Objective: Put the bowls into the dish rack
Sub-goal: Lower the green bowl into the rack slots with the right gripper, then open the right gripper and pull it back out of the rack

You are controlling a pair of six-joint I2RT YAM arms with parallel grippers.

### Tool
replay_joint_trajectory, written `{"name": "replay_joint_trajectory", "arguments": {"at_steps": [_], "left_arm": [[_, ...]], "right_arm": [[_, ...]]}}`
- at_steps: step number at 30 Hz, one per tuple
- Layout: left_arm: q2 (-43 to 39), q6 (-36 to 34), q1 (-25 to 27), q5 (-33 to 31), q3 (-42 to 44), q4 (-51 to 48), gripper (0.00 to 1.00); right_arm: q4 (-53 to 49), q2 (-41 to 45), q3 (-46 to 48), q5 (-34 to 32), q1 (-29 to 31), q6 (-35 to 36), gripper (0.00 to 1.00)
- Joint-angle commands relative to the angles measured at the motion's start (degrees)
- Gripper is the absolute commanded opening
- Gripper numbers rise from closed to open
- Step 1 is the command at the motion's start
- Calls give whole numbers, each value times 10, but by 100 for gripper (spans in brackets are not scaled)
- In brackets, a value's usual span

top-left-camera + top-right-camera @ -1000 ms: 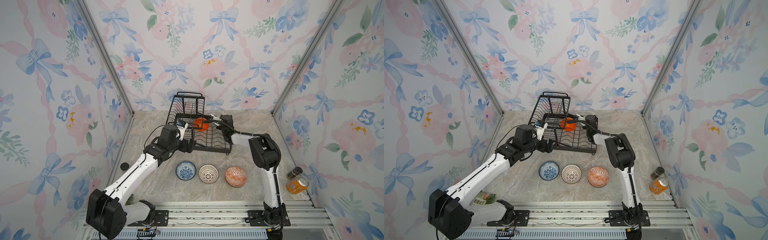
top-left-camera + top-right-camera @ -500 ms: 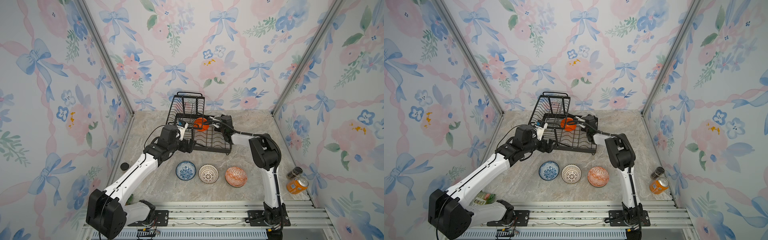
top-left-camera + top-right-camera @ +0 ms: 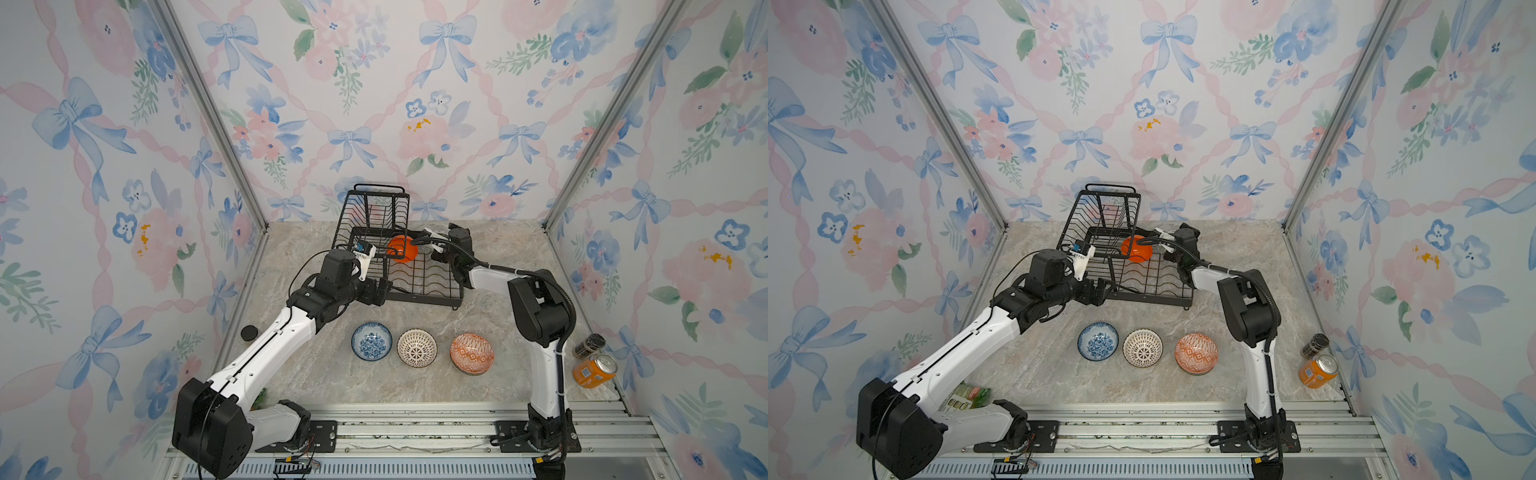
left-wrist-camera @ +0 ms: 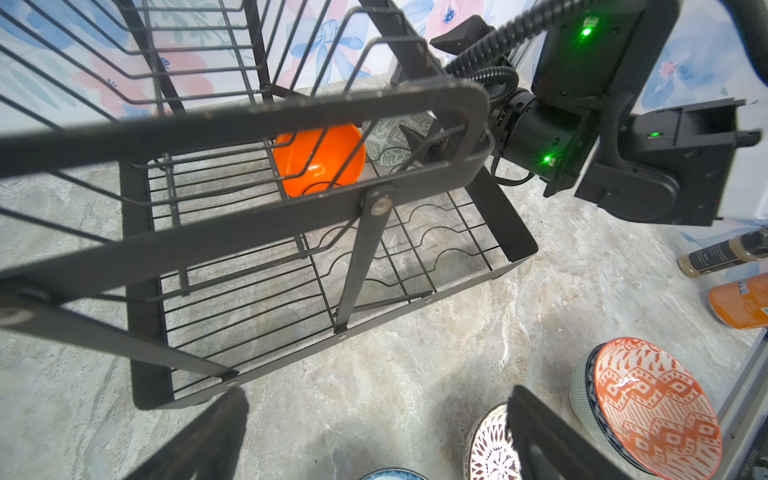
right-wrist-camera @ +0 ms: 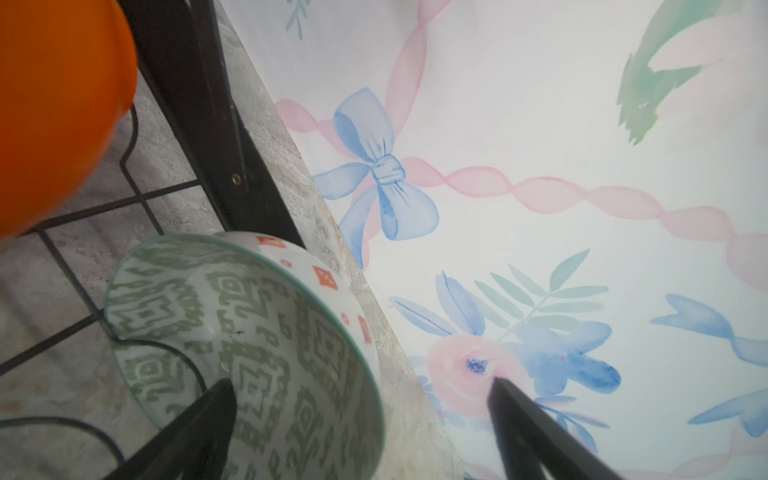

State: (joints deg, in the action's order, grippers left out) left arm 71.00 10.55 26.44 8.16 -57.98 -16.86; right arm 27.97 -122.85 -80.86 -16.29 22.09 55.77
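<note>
A: What's the risk?
B: Four bowls (image 3: 417, 348) wait on the tabletop (image 3: 415, 386) before the dish rack (image 3: 424, 298), with my left fingers (image 4: 199, 436) spread empty at its near corner. Inside its far end, my right fingers (image 5: 195, 432) gape astride the grey-green bowl's (image 5: 257, 332) rim. Retreating crooked could hook and topple it.
A: Its look?
B: Glossy, tilted on wires beside the plain orange bowl (image 3: 401, 248).

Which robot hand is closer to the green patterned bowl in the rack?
Right. The right gripper sits open at the green patterned bowl, fingers either side of its rim. The left gripper hangs open at the dish rack's near edge, away from the bowl.
</note>
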Motion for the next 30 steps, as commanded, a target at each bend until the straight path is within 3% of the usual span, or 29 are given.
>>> {"name": "replay_joint_trajectory", "arguments": {"at_steps": [1, 13, 21, 30], "left_arm": [[1, -4, -2, -5, -4, 5, 98], [-2, -4, -2, -25, -4, 5, 98], [-24, -12, -2, -39, -2, 4, 98], [-44, 5, 15, -44, 10, 2, 98]], "right_arm": [[9, 45, 20, -1, -6, -34, 97], [-152, 193, 56, -34, 9, -170, 97], [-338, 351, 111, -27, 33, -365, 97], [-558, 470, 133, 12, 67, -537, 97]]}}
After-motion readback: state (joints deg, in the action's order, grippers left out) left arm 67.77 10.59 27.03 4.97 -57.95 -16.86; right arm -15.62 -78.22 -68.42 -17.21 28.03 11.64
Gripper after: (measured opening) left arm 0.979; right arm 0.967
